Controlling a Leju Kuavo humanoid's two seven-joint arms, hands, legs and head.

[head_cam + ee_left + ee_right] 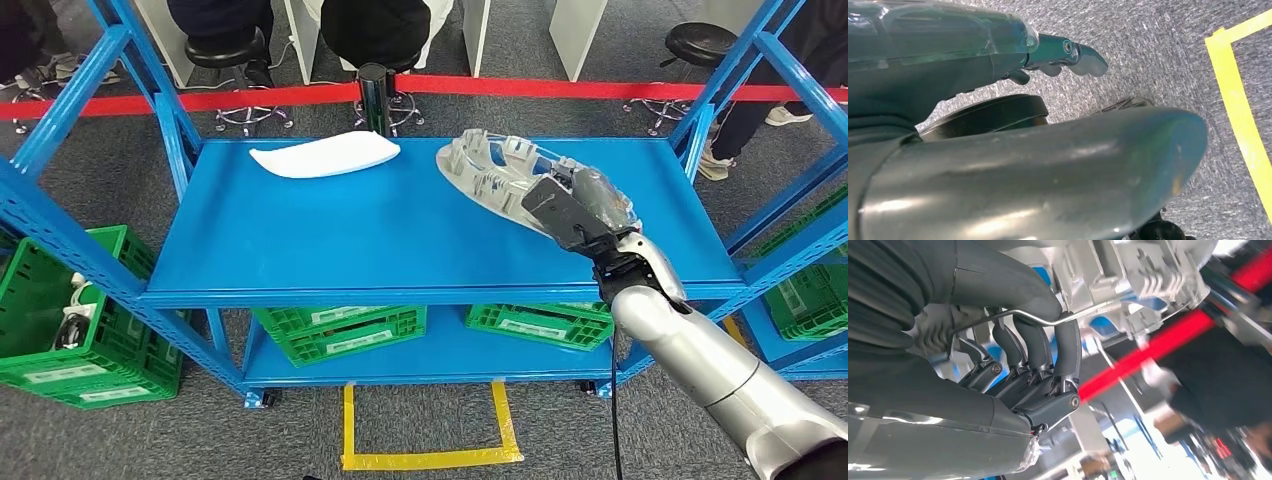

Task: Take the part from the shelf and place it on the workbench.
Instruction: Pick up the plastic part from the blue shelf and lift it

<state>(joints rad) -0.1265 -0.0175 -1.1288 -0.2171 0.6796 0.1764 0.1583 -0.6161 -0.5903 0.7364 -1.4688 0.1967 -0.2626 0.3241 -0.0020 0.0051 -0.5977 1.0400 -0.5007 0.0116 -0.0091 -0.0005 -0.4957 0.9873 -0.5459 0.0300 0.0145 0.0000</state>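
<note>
A grey moulded part (490,170) with ribs and openings lies at the right of the blue shelf's top board (350,240). My right hand (575,215) grips its near end from the front. In the right wrist view the dark fingers (1068,345) curl round the part (1128,270) and its thin metal rod, with the thumb on the other side. I cannot tell whether the part still rests on the board. My left hand (998,100) hangs over the grey floor, its fingers (1083,57) stretched out and holding nothing.
A white curved part (325,155) lies at the board's back left. Green crates (340,330) sit on the lower level and a green crate (70,320) at the left. Blue uprights frame both sides. Behind run a red barrier band (250,97), stools and people's legs. Yellow tape (425,460) marks the floor.
</note>
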